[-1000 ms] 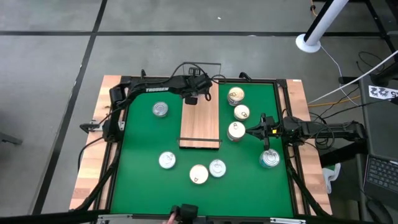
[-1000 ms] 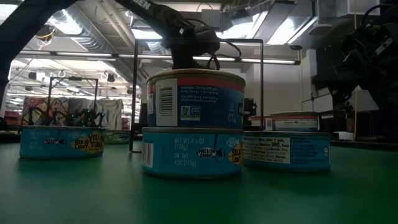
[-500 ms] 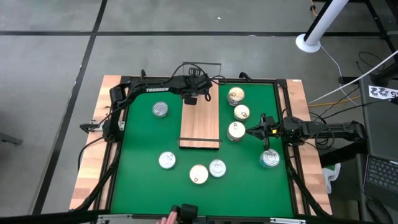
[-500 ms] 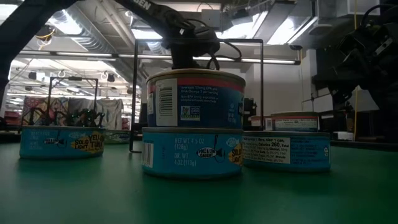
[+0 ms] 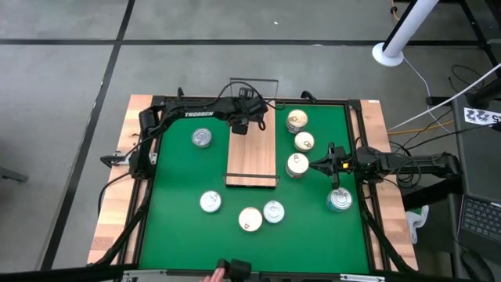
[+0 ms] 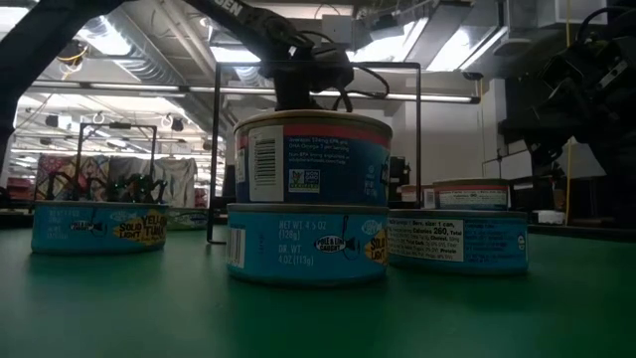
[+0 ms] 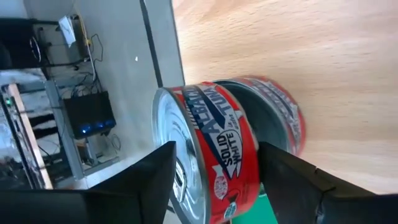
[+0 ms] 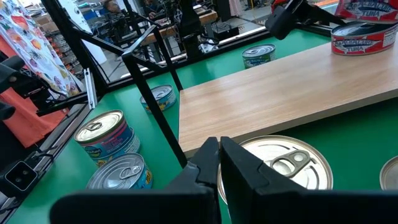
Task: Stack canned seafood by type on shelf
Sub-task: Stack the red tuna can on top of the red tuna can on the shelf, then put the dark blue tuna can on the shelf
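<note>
The shelf (image 5: pixel 251 153) is a light wood board on the green mat, with wire rails at its short ends. My left gripper (image 5: pixel 242 124) is at the shelf's far end, opening around a red-labelled tin (image 7: pixel 214 158). Beneath it, a second red tin (image 7: pixel 277 118) stands on the board and also shows in the right wrist view (image 8: pixel 364 34). My right gripper (image 5: pixel 315 164) hangs shut just right of a cream-gold tin (image 5: pixel 297 164), whose pull-tab top (image 8: pixel 286 165) lies past the fingers. My left gripper loosens on the red tin across its two flat faces. One finger (image 7: pixel 152 180) lies by the silver face (image 7: pixel 177 162) and the other finger (image 7: pixel 292 177) by the opposite face, so the label band (image 7: pixel 217 143) shows between them. The tin rests on top of the second red tin.
Loose tins lie on the mat: one silver (image 5: pixel 202 138) left of the shelf, three cream-gold (image 5: pixel 296 120) (image 5: pixel 304 141) to its right, a larger silver one (image 5: pixel 339 200), and three near the front (image 5: pixel 210 202) (image 5: pixel 250 219) (image 5: pixel 273 211). A person's fingers (image 5: pixel 211 275) show at the near edge.
My left gripper, with the red tin, has edged slightly toward the table's right at the shelf's far end. The right arm and the loose tins have kept still.
</note>
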Available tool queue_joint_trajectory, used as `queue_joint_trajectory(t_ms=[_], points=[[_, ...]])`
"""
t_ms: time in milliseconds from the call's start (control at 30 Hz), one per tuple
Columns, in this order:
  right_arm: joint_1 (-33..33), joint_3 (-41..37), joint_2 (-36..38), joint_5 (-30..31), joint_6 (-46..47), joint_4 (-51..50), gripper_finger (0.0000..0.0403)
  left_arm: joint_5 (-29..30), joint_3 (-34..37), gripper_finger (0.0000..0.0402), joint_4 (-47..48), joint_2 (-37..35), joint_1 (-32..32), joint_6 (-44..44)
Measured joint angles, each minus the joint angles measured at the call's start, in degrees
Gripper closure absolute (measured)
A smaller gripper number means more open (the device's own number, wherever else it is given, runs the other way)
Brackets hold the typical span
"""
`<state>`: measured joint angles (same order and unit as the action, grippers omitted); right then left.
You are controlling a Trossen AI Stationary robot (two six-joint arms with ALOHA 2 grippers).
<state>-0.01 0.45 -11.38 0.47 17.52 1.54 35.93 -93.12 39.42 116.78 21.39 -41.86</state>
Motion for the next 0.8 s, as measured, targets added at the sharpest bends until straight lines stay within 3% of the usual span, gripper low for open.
queue_joint_trajectory(t_ms=[300,800], points=[[0.0,-0.02,-0.02,0.0,0.0,0.0,0.0384,0.41,0.0,0.0178,6.22,-0.16,-0.43,-2.31],[0.0,-0.02,-0.01,0.52,0.0,0.07,0.0384,0.51,-4.88,0.0178,6.68,-0.27,-0.46,0.02]])
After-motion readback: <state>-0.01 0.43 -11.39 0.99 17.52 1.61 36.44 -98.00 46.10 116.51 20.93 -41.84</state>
